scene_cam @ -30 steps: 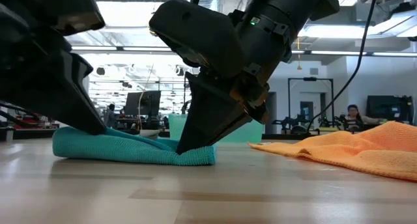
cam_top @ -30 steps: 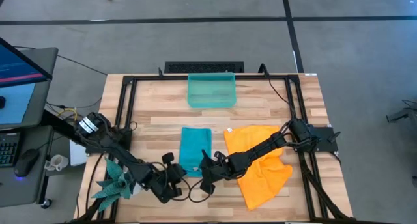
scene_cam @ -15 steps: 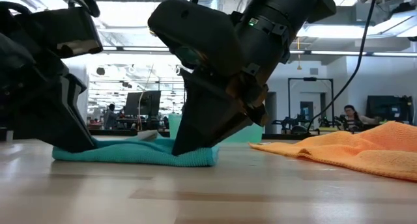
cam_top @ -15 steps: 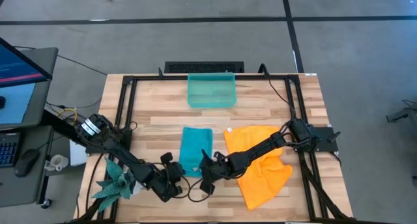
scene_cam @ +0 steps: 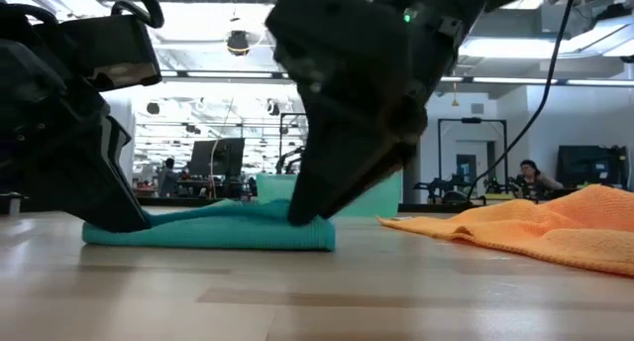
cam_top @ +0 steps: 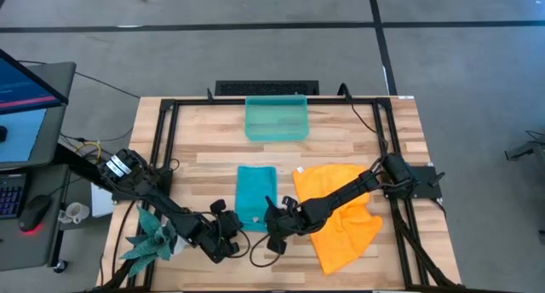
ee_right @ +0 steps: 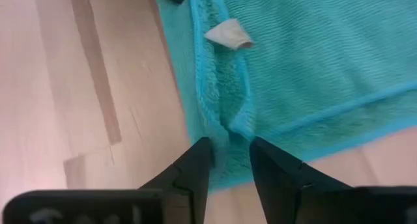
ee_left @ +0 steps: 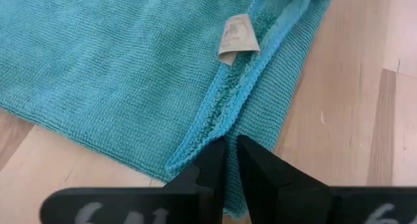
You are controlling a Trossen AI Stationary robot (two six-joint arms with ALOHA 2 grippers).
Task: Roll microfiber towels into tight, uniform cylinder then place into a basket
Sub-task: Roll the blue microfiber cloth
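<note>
The wooden desk (cam_top: 341,135) carries everything, framed by black rails. At its far edge, in the middle, sits the translucent teal-green basket (cam_top: 276,118), well apart from both arms. The bright orange towel (cam_top: 345,216) lies spread and rumpled on the right half of the desk, with the right arm reaching across it. Just beside it, toward the centre, the teal-blue towel (cam_top: 255,195) lies folded into a narrow strip running from the near edge toward the basket; in the low view it rests flat, with a slight rise in the cloth near the right arm's tool.

Both arms meet at the near end of that strip. The right tool (ee_right: 229,160) has its fingers a little spread, one on each side of a raised fold at the towel's edge; whether they actually touch the cloth is hard to judge. The left tool (ee_left: 230,160) has its fingers pressed nearly together, with only a thin slit between them, pinching the hem at the teal-blue towel's corner. A small pale label (ee_left: 237,36) is sewn on the hem between the two tools. A teal spiky plant figure (cam_top: 146,238) stands at the desk's near left corner.
</note>
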